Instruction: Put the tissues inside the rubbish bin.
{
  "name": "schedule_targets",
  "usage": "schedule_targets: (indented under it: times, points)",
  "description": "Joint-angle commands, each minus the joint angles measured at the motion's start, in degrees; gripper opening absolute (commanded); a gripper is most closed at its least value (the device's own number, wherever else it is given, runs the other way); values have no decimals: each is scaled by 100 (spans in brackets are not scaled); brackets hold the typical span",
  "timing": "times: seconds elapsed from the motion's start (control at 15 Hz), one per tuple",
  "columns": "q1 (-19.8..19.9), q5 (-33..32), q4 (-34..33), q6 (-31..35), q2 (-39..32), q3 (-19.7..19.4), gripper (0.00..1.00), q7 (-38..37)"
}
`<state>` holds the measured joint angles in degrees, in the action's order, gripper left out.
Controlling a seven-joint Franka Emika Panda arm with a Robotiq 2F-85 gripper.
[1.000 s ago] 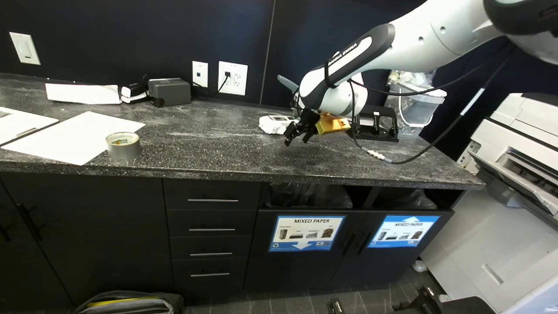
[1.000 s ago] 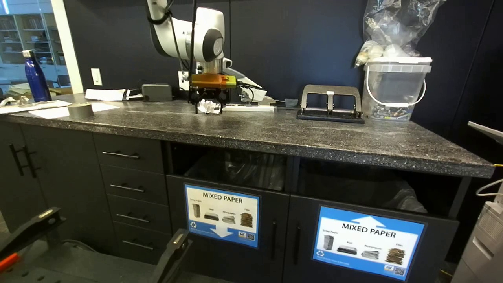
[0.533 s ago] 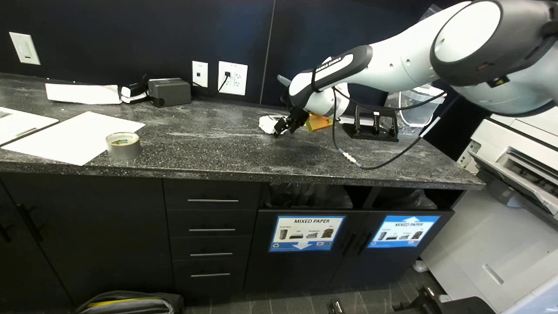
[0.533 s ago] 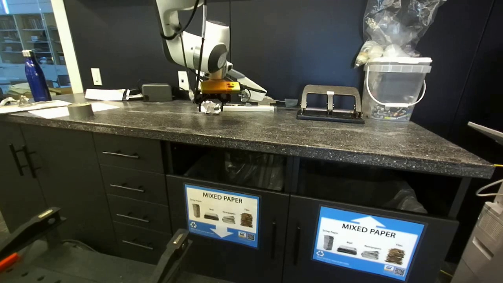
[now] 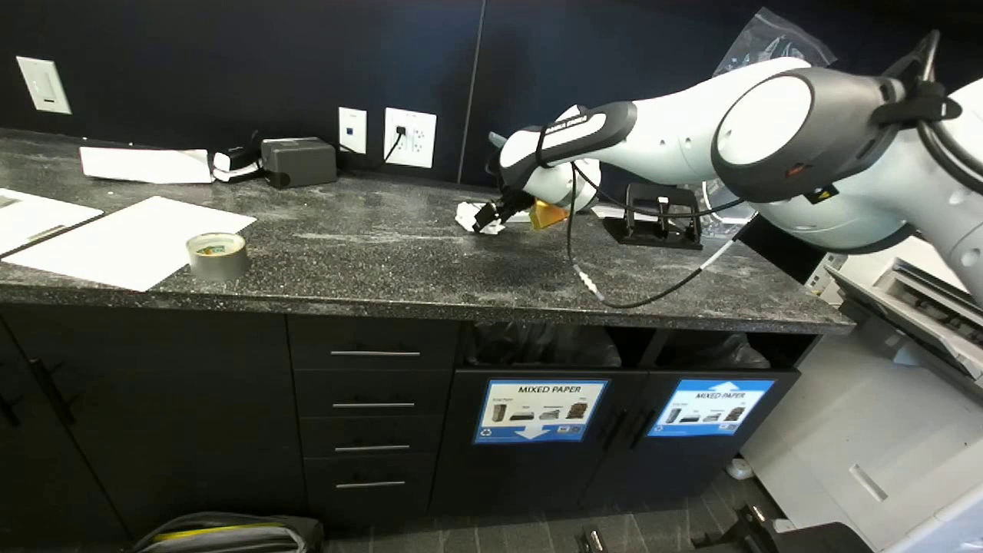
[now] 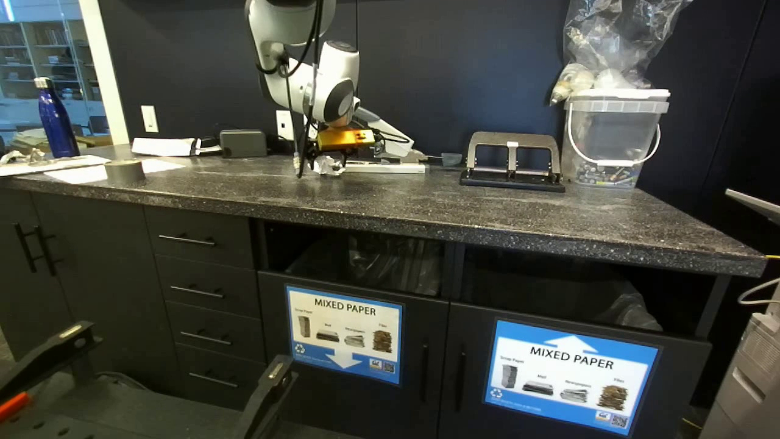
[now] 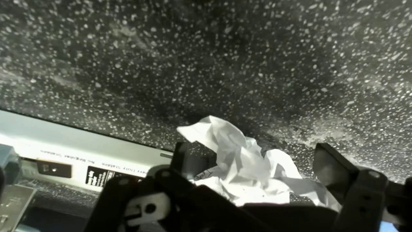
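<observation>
The pincer [image 7: 259,158] is spread wide, low over the bench [image 5: 361,269], a finger on either side of the tissue [image 7: 246,167]; dark bench shows between the tissue and one finger, so it is not gripped. The tissue sits part-way along the bench, nearer the back edge than the front. The stapler [image 6: 399,168] lies just beside it; in the wrist view a finger overlaps the stapler's end, and I cannot tell whether they touch. Further right along the back edge stands the punch [image 6: 512,146], then the tub [image 6: 609,131] at the back right corner, a clear bag [image 6: 621,36] above it. The arm [image 5: 676,138] reaches in over the right end, its cable [image 5: 587,283] hanging in a loop towards the front edge. Under that edge, overhung by the bench top, are the lined bins [image 5: 545,347], above doors with MIXED PAPER signs [image 5: 541,412]. Leftward, the tape [image 5: 219,265] and sheet [image 5: 134,242] lie near the front edge, the grey box [image 5: 303,163] near the back edge, and the bottle [image 6: 56,122] near the left end.
</observation>
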<state>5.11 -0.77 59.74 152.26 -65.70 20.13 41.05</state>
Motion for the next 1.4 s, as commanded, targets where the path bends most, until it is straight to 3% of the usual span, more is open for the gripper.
schedule_targets:
  times: [0.0, 0.33, 0.4, 0.53, 1.07, 1.27, 1.33]
  points:
    - [-87, 140, -825, -136, -485, 170, 100, 437]
    - [-155, 204, -1155, -96, -749, 281, 97, 685]
    - [-155, 215, -1207, -114, -776, 311, 74, 735]
    - [-173, 228, -1285, -96, -847, 333, 72, 811]
    - [-236, 299, -1497, -256, -942, 236, 11, 869]
    - [-366, 196, -1455, -749, -789, -186, 4, 434]
    - [-421, 159, -1423, -883, -724, -358, 8, 236]
